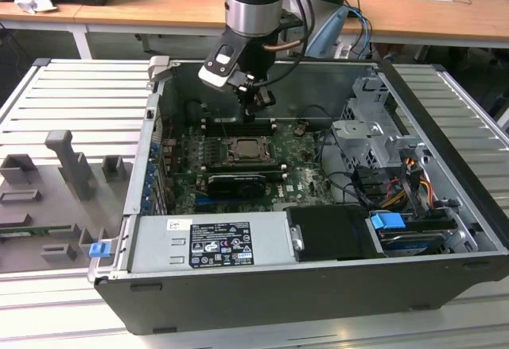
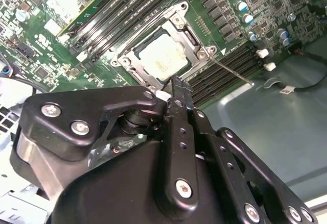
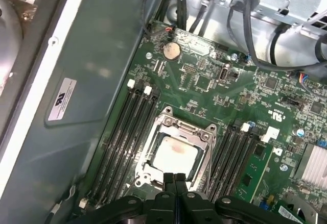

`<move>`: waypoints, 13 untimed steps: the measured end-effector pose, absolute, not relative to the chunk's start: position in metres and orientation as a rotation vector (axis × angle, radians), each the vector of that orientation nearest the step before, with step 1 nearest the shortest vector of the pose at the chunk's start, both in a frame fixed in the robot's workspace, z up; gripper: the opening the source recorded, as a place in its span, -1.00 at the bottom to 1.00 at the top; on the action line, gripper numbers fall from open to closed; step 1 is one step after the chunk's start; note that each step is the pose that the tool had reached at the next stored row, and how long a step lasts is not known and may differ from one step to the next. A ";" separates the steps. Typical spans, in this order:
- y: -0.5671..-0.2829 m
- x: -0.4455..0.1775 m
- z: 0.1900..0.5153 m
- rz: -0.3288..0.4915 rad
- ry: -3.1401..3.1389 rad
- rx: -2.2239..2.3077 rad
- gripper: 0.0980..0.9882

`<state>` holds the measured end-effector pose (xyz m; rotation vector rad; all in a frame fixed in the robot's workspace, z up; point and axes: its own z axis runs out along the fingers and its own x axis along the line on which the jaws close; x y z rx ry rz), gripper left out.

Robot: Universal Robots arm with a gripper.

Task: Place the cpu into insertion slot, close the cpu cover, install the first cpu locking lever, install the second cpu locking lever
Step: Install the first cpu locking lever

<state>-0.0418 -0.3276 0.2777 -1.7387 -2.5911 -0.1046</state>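
My gripper (image 3: 174,179) is clenched, nothing between its black metal fingers, hanging above one edge of the cpu (image 3: 173,155). That chip is a flat, pale silver-beige square with a dull sheen. It lies on the green circuit board (image 3: 204,81), framed by the thin silvery cpu cover (image 3: 186,128) lying flat around it.

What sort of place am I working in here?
Probably a robotics lab or workshop: an open computer case sits on a slatted aluminium table, grey part fixtures lie at the exterior view's left, and wooden desks stand behind.
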 end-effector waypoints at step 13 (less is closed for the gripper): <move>-0.328 -0.042 0.278 -0.103 -2.675 -1.601 -0.98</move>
